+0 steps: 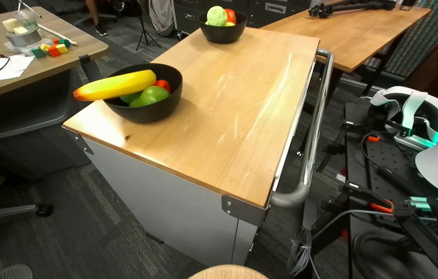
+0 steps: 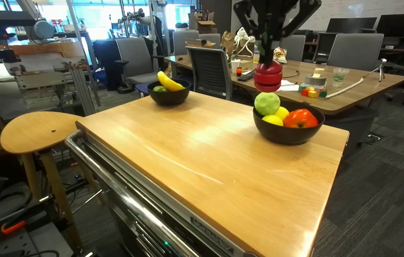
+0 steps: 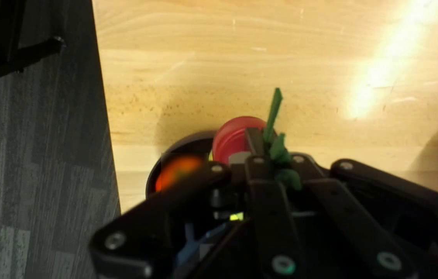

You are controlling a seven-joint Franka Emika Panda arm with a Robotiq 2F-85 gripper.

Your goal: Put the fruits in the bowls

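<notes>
My gripper (image 2: 267,53) is shut on the green stem of a red round fruit (image 2: 268,76), which hangs below the fingertips. The fruit is over the left part of a black bowl (image 2: 287,136) holding a light green ball (image 2: 267,103), yellow fruits (image 2: 273,120) and an orange-red fruit (image 2: 300,118). In the wrist view, my gripper (image 3: 267,145) hides much of the red fruit (image 3: 234,133) and the bowl (image 3: 174,145). A second black bowl (image 1: 153,114) holds a yellow banana (image 1: 120,85), green fruits (image 1: 153,96) and a small red fruit (image 1: 163,85).
Both bowls stand near the same long edge of a wooden cart top (image 2: 194,167). A metal handle (image 2: 130,200) runs along the opposite side. A table with coloured blocks (image 2: 312,92) stands behind, and a round stool (image 2: 39,132) is beside the cart.
</notes>
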